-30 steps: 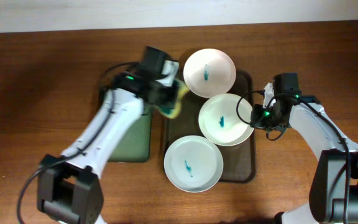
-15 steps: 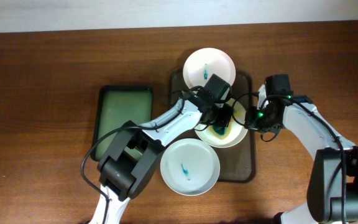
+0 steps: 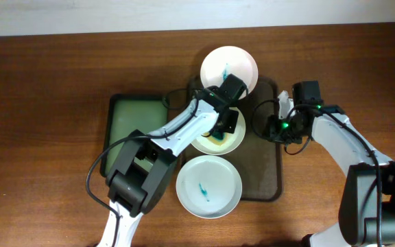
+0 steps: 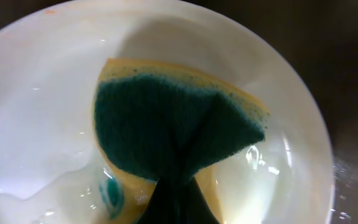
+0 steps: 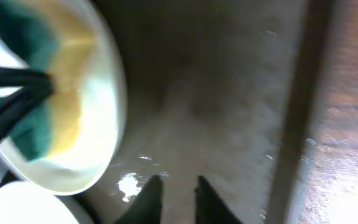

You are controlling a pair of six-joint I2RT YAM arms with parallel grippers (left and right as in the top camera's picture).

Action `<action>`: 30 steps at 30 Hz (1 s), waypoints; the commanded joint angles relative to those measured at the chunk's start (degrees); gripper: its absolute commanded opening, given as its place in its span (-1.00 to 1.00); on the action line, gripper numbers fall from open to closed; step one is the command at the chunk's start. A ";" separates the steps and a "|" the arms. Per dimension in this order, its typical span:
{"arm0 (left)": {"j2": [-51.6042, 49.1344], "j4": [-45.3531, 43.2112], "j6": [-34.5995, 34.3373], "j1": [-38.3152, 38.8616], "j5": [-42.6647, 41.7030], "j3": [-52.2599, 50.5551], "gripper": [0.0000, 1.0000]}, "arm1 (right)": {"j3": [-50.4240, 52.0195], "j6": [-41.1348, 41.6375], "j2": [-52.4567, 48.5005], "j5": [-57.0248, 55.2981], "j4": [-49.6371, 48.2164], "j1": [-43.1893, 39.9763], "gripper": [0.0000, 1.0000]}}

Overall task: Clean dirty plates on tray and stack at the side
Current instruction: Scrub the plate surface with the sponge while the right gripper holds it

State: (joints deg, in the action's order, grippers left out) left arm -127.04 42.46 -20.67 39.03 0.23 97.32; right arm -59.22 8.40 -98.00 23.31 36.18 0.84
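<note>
Three white plates lie on the dark olive tray point(image 3: 262, 165). The far plate point(image 3: 230, 68) and the near plate point(image 3: 209, 186) each carry a teal smear. My left gripper point(image 3: 223, 125) is shut on a green-and-yellow sponge point(image 4: 166, 130) and presses it into the middle plate point(image 3: 236, 140). A teal smear point(image 4: 110, 193) shows beside the sponge in the left wrist view. My right gripper point(image 3: 274, 128) hovers over bare tray to the right of the middle plate point(image 5: 104, 112). Its jaws stand slightly apart and hold nothing point(image 5: 176, 186).
A smaller green tray point(image 3: 137, 130) stands to the left of the olive tray, with no sponge in it. Brown wooden table point(image 3: 46, 103) surrounds both trays. Wet patches glisten on the tray floor point(image 5: 129, 183).
My left arm carried the sponge from the green tray's side into the middle plate. That plate slid left, away from my right gripper, which no longer touches its rim.
</note>
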 commanded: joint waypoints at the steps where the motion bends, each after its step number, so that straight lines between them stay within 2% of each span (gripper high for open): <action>1: -2.38 -1.05 0.55 0.85 -8.81 0.66 -1.00 | -0.20 -2.14 0.11 4.74 -1.92 0.55 -0.54; 5: -2.40 -3.85 0.57 0.94 -19.93 0.66 -1.00 | -0.20 -1.97 -0.92 4.79 -5.03 0.72 -0.46; 11: -2.40 -3.91 0.57 0.87 -20.39 0.66 -1.00 | -0.20 -1.99 -9.25 6.64 -11.56 3.87 -0.41; 12: -2.40 -3.91 0.59 0.87 -20.37 0.66 -1.00 | -0.20 -1.99 -9.97 6.64 -11.85 4.20 -0.47; 13: -2.40 -4.02 0.57 0.87 -20.13 0.66 -1.00 | -0.20 -1.95 -11.02 5.09 -11.61 4.55 -0.68; 15: -2.40 -3.85 0.61 0.81 -18.47 0.66 -1.00 | -0.20 2.12 -11.41 -1.57 -9.86 4.04 -0.91; 20: -2.38 -0.94 0.61 -2.73 -15.87 0.66 -1.00 | -0.22 8.63 -11.34 -6.47 -5.46 -3.23 -0.91; 24: -2.38 4.04 1.11 -4.66 4.61 0.68 -1.00 | -0.22 7.85 -11.34 -5.97 -4.42 -6.95 -0.91; 26: -2.38 3.87 1.53 -4.57 8.44 0.68 -1.00 | -0.22 6.86 -11.34 -5.79 -4.20 -6.62 -0.92; 28: -2.38 1.95 2.38 -4.39 7.43 0.66 -1.00 | -0.22 5.88 -11.34 -5.70 -3.98 -6.01 -0.91; 30: -2.49 0.15 2.45 -4.00 -0.94 0.66 -1.00 | -0.22 4.87 -11.34 -5.40 -3.96 -5.55 -0.91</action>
State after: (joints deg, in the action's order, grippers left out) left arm -127.98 43.44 -20.12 36.29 -1.85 98.80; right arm -60.38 14.59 -107.90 26.44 31.35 -3.92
